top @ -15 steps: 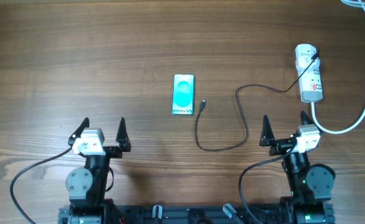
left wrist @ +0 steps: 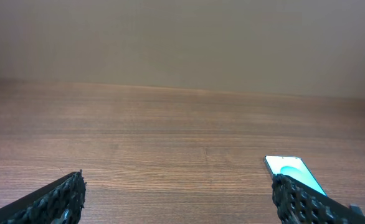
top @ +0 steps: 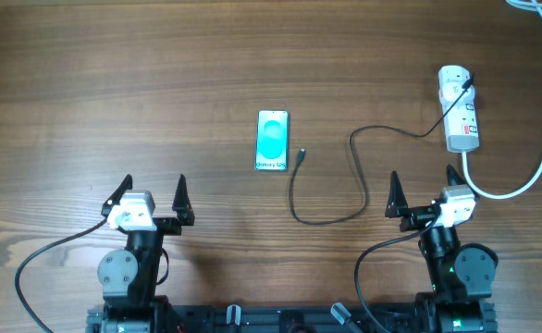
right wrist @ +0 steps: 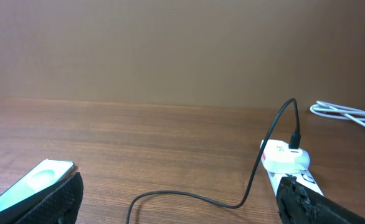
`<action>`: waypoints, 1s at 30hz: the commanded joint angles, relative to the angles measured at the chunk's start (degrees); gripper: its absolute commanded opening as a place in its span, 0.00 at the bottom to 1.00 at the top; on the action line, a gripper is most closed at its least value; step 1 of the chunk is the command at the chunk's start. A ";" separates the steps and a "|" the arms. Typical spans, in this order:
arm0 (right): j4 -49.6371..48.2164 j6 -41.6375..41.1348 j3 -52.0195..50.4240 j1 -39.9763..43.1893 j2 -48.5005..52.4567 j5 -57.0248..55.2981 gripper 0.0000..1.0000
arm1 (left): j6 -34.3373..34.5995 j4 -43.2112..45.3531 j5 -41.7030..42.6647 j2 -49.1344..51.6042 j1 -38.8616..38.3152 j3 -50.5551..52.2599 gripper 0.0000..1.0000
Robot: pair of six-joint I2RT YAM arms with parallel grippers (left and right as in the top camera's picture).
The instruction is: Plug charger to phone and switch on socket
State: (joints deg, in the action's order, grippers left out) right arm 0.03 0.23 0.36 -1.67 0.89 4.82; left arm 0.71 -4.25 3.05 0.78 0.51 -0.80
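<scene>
The phone (top: 272,141) lies flat at the table's middle, turquoise screen up; it also shows in the left wrist view (left wrist: 289,169) and the right wrist view (right wrist: 34,180). The charger (top: 356,171) is a thin black cable looping from the socket (top: 459,120) down to a small plug tip (top: 302,155) just right of the phone. The cable shows in the right wrist view (right wrist: 257,175), where the socket (right wrist: 286,159) carries a black plug. My left gripper (top: 154,195) and right gripper (top: 421,189) are open and empty near the front edge.
A thick white cable (top: 530,176) runs from the socket's near end around the table's right side to the far right corner. It also shows in the right wrist view (right wrist: 347,114). The table (top: 114,83) is brown wood.
</scene>
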 commanded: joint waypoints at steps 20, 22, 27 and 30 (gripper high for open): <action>-0.09 -0.59 -0.07 0.09 -0.24 -0.96 1.00 | 0.13 0.04 0.46 -0.61 0.46 0.48 1.00; -0.09 -0.57 -0.07 0.09 -0.24 -0.96 1.00 | 0.13 0.02 0.46 -0.61 0.46 0.48 1.00; -0.09 -0.57 -0.07 0.09 -0.24 -0.96 1.00 | 0.15 0.37 0.76 -0.61 0.46 0.48 1.00; -0.09 -0.59 -0.07 0.09 -0.24 -0.96 1.00 | 0.13 3.61 0.85 -0.61 0.46 0.46 1.00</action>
State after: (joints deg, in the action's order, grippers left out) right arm 0.03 0.23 0.36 -1.67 0.89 4.80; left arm 0.71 -2.57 3.07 0.78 0.51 -0.75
